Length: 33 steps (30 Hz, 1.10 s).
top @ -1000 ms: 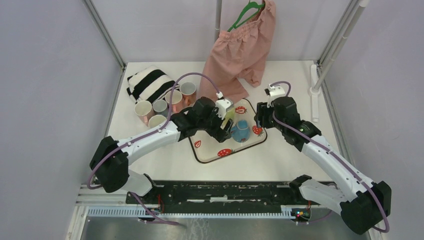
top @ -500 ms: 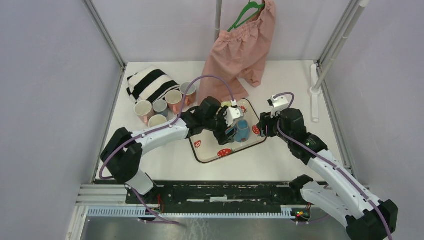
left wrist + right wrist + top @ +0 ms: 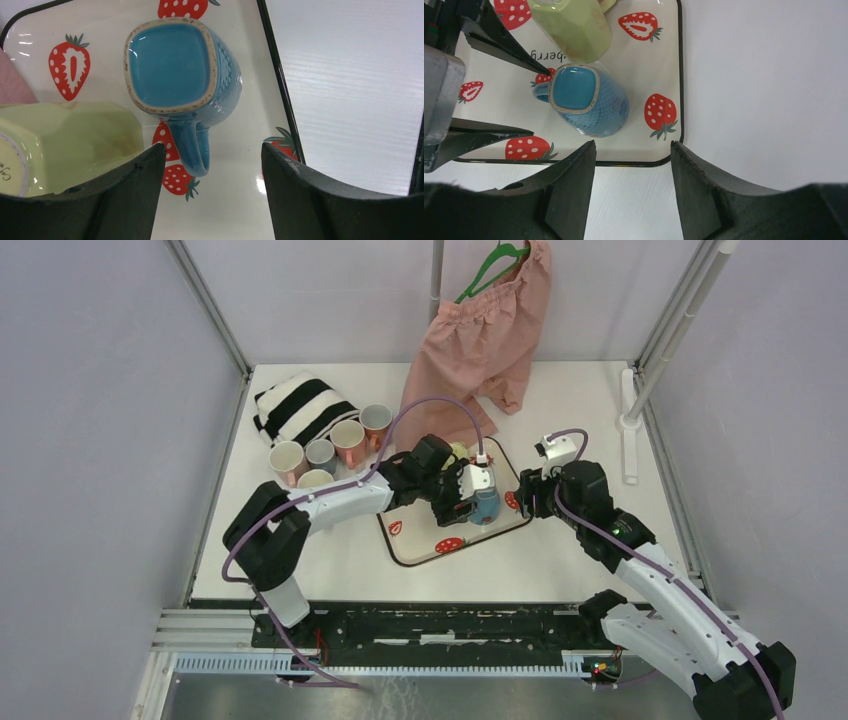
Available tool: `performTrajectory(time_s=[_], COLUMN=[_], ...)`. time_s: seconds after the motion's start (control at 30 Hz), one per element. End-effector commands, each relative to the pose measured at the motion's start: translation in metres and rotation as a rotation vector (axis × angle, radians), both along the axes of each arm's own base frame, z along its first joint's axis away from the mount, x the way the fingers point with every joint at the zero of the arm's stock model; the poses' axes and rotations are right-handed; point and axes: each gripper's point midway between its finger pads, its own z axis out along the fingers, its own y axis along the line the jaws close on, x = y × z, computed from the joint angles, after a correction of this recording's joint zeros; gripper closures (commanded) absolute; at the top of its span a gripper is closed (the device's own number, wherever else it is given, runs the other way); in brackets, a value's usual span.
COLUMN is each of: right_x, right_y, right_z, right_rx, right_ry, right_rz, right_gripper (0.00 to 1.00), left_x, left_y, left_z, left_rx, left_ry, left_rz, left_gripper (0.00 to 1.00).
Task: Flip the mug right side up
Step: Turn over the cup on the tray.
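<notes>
**A:** Where's the mug?

**B:** The blue mug (image 3: pixel 182 75) stands base up on the tray (image 3: pixel 420 545) (the one printed with strawberries), close to the tray's right edge. A green mug (image 3: pixel 571 25) is just beside it on the same tray.

**A:** And the left gripper (image 3: pixel 212 152)?

**B:** It's low over the tray with its fingers spread. The mug's handle (image 3: pixel 192 150) points into the gap between them. Neither finger presses on the handle, so nothing is grasped.

**A:** Is any finger touching the mug?

**B:** From the right wrist view, one fingertip sits very near the handle, by the upturned base. I can't tell whether it makes contact.

**A:** What about the right gripper (image 3: pixel 632 146)?

**B:** It's released too, with its fingers apart and empty. It hangs above the right edge of the tray, partly over the bare table (image 3: pixel 580 410), and looks down on the mug without touching it.
</notes>
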Motion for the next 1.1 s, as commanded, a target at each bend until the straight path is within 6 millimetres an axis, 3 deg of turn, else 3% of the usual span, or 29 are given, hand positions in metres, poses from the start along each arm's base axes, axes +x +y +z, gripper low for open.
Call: performTrajectory(time_s=[0.0,0.23,0.47,0.7,1.07], right_x=[0.002,0.000,0.000,-0.001,-0.002], right_y=[0.002,0.000,0.001,0.002,0.000], right_z=[0.008,0.002,0.001,0.000,-0.003], right_rx=[0.018,0.008,0.008,0.010,0.002], right_ry=[-0.033,-0.022,-0.018,-0.010,-0.006], right_rz=[0.006,0.007,0.013,0.017,0.011], right_gripper=[0.38,0.38,0.38,0.38,0.38], left_x=[0.012,0.013,0.015,0.018,0.021], left_y=[-0.017,-0.026,-0.020,-0.022,-0.024], left_z=[0.019,0.016,0.007,0.005,-0.005], left_rx=[-0.043,-0.028,0.020,0.034,0.074], left_ry=[-0.076,-0.043,-0.044,-0.031,-0.031], left_rz=[-0.068,-0.100,-0.094,-0.089,-0.062], left_gripper=[0.25,0.41,0.44,0.58,0.61])
